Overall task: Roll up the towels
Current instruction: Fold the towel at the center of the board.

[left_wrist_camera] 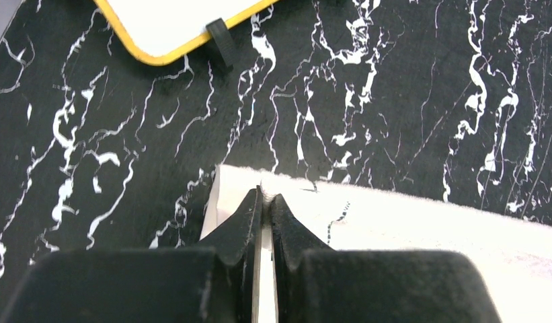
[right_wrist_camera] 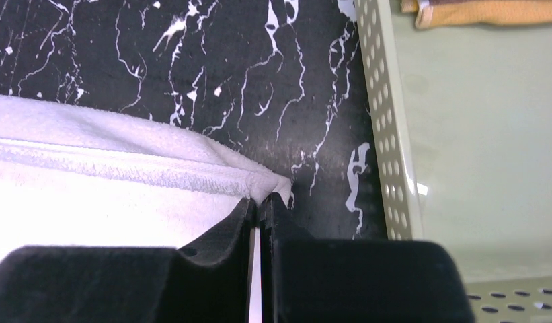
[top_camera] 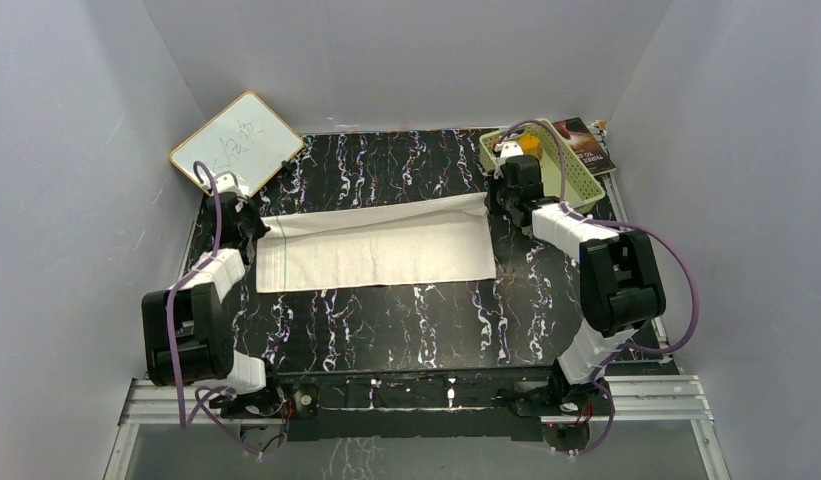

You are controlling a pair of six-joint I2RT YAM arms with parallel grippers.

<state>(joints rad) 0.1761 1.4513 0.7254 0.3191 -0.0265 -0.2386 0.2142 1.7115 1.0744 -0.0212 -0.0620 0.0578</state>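
The cream-white towel (top_camera: 376,250) lies with its near part on the black marbled table, spread left to right, its far edge held up by both grippers. My left gripper (top_camera: 254,226) is shut on its far left corner; in the left wrist view (left_wrist_camera: 265,196) the fingers pinch the towel's edge (left_wrist_camera: 394,215). My right gripper (top_camera: 494,200) is shut on the far right corner; in the right wrist view (right_wrist_camera: 259,199) the fingers pinch the hemmed corner (right_wrist_camera: 125,182). The orange-yellow towel (right_wrist_camera: 481,12) lies in the green basket, only its edge showing; it also shows in the top view (top_camera: 530,146).
A pale green perforated basket (top_camera: 576,180) stands at the far right, close to the right gripper; its wall shows in the right wrist view (right_wrist_camera: 387,134). A yellow-framed whiteboard (top_camera: 236,142) leans at the far left, also in the left wrist view (left_wrist_camera: 185,20). A book (top_camera: 584,145) lies behind the basket.
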